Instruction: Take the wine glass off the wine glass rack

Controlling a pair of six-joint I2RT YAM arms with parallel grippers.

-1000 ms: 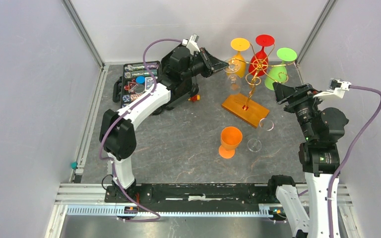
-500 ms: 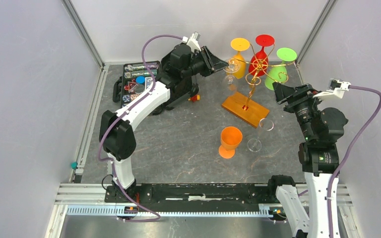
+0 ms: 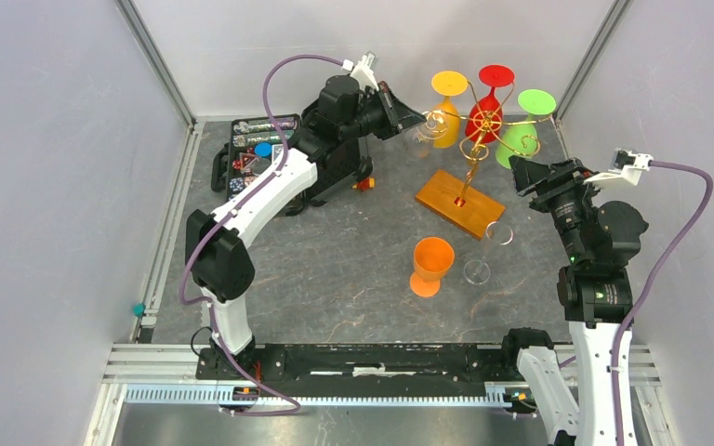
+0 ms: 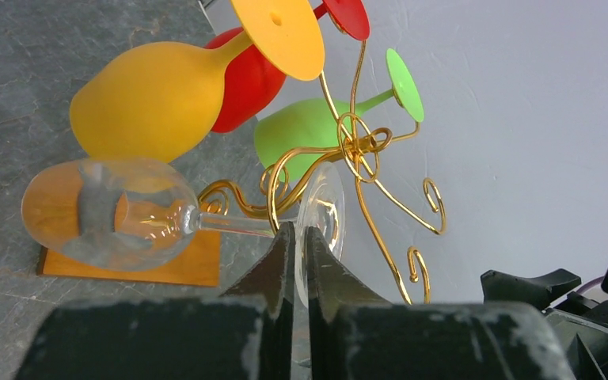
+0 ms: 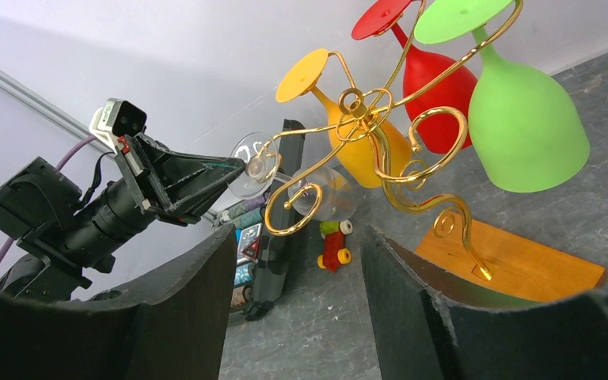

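1. The clear wine glass (image 4: 103, 210) hangs on the wine glass rack (image 4: 360, 146), left of centre in the left wrist view. It looks light, stiff, slick and fragile, so the stem or foot is the place to hold it, not the thin bowl.
2. Its long axis lies almost level there, with the bowl to the left, the foot to the right, and the stem resting in a gold wire curl.
3. The left tool (image 4: 299, 237) is closed nearly all the way and appears to pinch the foot's edge beside the stem.
4. A yellow glass (image 4: 146, 99), a red glass (image 4: 245, 79) and a green glass (image 4: 309, 131) hang close behind it.
5. The right tool (image 5: 297, 237) is spread wide and holds nothing, near the rack and above the desk (image 5: 309, 317).
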